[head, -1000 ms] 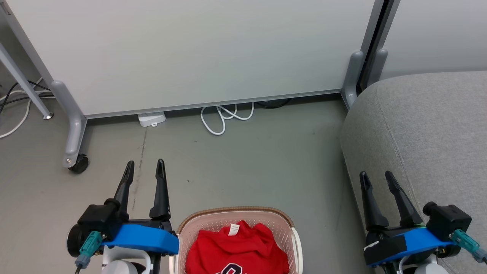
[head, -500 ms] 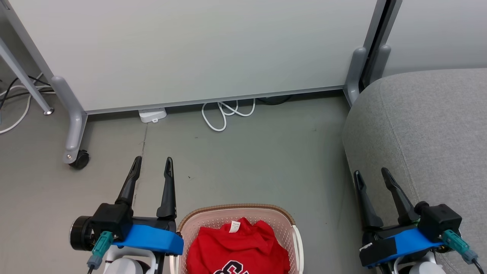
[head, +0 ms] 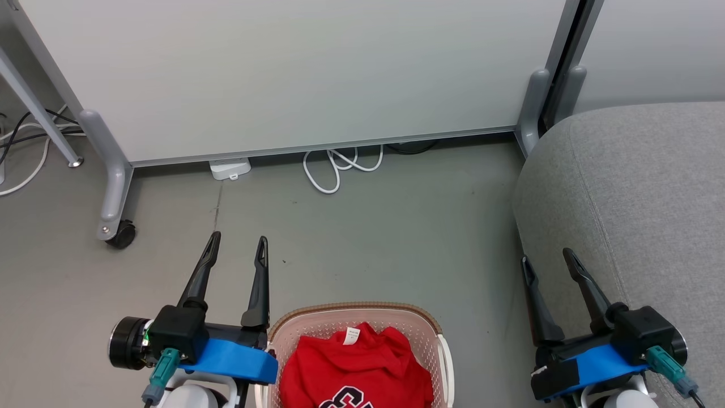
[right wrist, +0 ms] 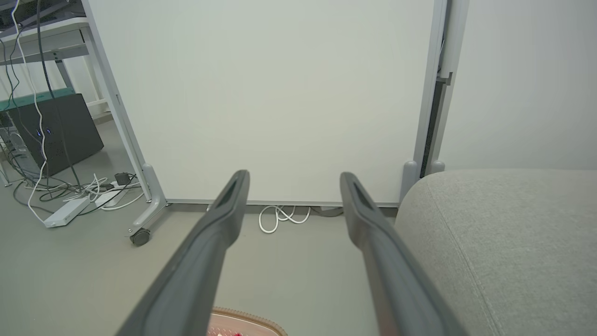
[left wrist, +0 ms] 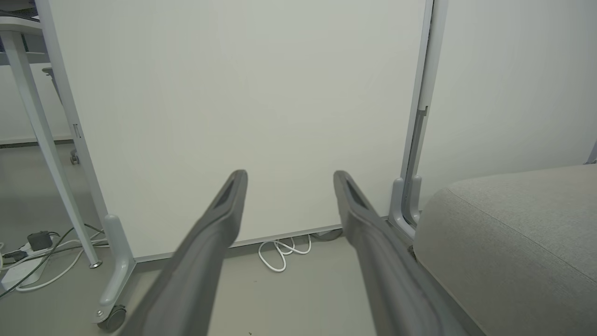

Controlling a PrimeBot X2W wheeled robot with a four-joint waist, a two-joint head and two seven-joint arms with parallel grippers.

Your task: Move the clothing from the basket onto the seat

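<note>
The red clothing lies in the basket, at the bottom of the head view. A white neck tag shows on top, and black-and-white letters peek out at the lower edge. The basket stands on the grey floor. The left end effector hangs just beside the basket's left side, its two fingers apart and holding nothing. The right end effector hangs close beside the rounded edge of the seat, its fingers apart too, and empty. The seat is to the right of the basket, with a strip of floor between them. Behind stands a pale panel on a wheel, with a white cord looped under it.
</note>
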